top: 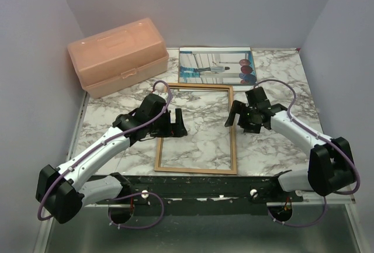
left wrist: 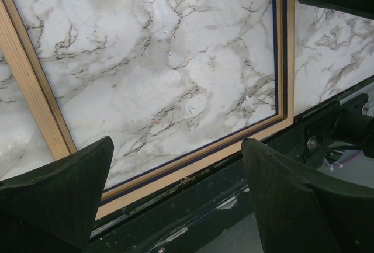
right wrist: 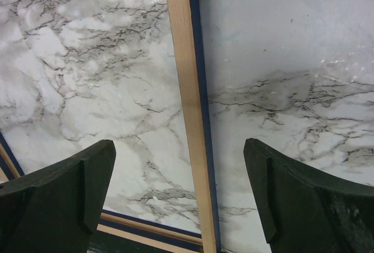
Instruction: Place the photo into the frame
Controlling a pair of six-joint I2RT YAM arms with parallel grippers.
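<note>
The frame (top: 196, 171) lies flat mid-table, light wood face up, the marble showing through its clear pane. The photo (top: 217, 66), with white columns, red and blue balloons and blue water, lies flat beyond the frame's far edge. My left gripper (top: 175, 124) is open and empty over the frame's left rail; its wrist view shows the frame's near rail (left wrist: 193, 162). My right gripper (top: 242, 117) is open and empty over the frame's right rail, which runs between its fingers in the wrist view (right wrist: 191, 118), navy edge on its outer side.
A peach plastic box (top: 118, 55) stands shut at the back left. Grey walls close in the table on three sides. A black mounting bar (top: 222, 186) runs along the near edge by the frame's near rail.
</note>
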